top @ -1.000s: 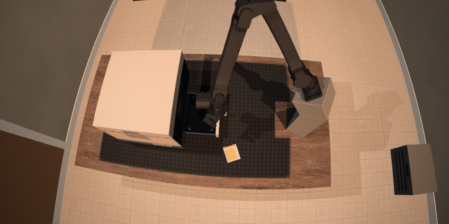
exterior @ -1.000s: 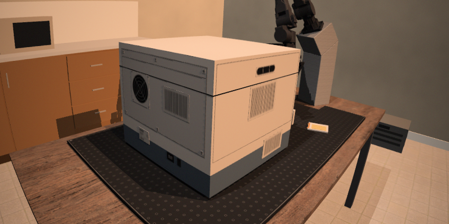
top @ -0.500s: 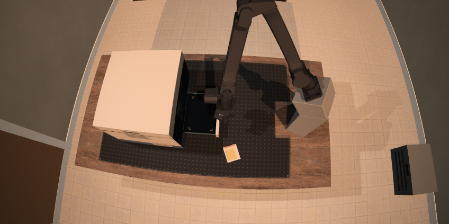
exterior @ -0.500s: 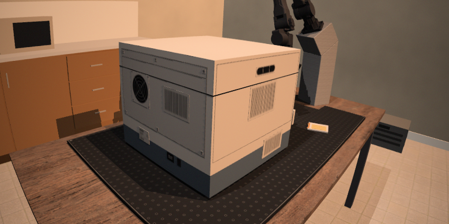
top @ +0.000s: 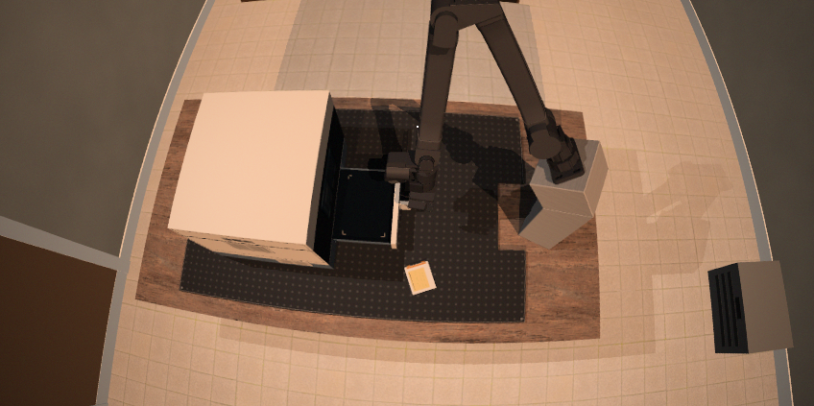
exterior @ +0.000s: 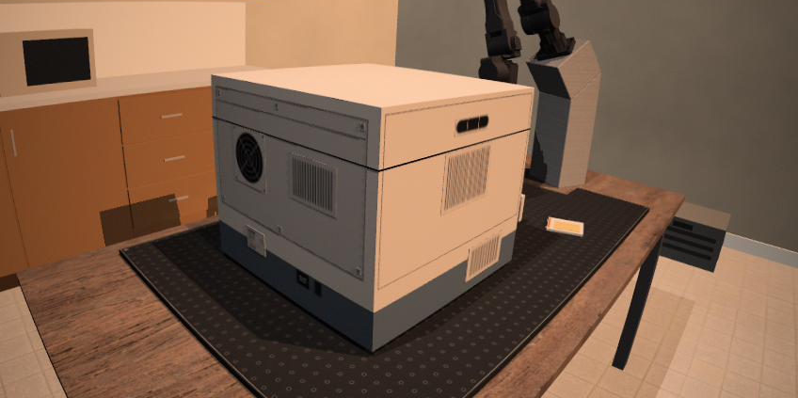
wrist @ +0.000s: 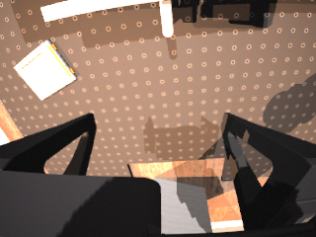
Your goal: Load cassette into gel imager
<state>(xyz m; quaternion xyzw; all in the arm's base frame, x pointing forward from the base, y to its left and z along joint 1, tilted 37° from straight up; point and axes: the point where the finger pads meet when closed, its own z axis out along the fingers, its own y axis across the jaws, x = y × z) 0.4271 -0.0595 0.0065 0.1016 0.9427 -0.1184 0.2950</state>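
The gel imager IM [top: 251,167] [exterior: 380,181] is a big cream box on the left of the black mat. Its drawer is pulled out to the right, showing dark glass [top: 362,204] with pale corner marks and a white front panel [top: 395,213] with a small handle [wrist: 168,20]. The glass is bare. The cassette FINISHED [top: 419,277] [exterior: 564,225] [wrist: 45,69], a flat white-and-orange tile, lies on the mat in front of the drawer's right corner. My gripper [top: 416,202] [wrist: 158,119] is open and empty, just outside the drawer front, near the handle. In the exterior view the imager hides it.
The perforated black mat [top: 457,287] [exterior: 587,237] lies on a wooden table [top: 560,298] [exterior: 112,326]. The arm's grey pedestal [top: 562,196] [exterior: 566,114] stands at the table's right. A dark box [top: 748,304] sits on the floor to the right.
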